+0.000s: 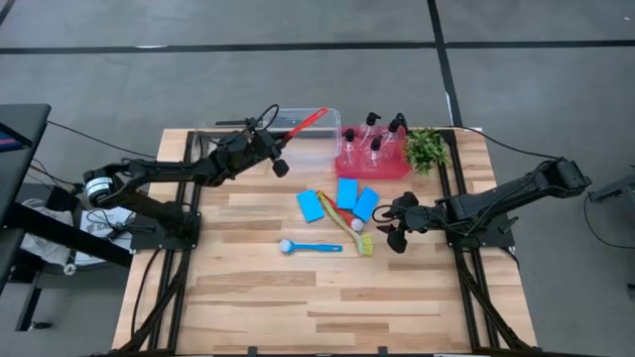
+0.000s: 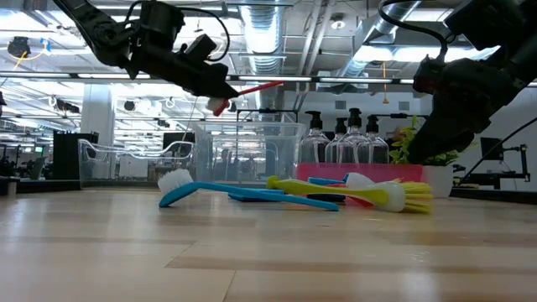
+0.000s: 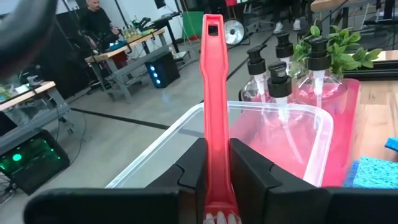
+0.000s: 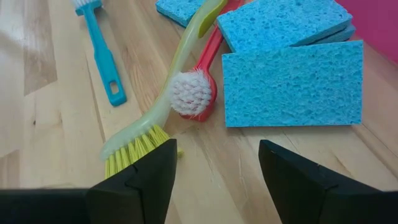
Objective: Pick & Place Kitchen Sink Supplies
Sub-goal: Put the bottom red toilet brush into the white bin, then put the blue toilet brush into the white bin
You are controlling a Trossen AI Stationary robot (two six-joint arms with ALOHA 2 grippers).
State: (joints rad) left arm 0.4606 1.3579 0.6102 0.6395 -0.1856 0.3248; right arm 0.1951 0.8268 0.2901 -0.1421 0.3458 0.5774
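Blue brush nearest us, lying on the table, yellow-green brush just right of it. We are seeing three blue sponges lying beyond them, another red brush beside them. Left pincer is pinching a red brush in the air over the clear tub. Four pump bottles are standing in the red tray, plant to the right. Right pincer is hovering spread, right of the yellow-green bristles, holding nothing.

You can only partly see the held red brush's bristles, cut off at the left wrist view's edge. The second red brush's handle lies beside the yellow-green brush.
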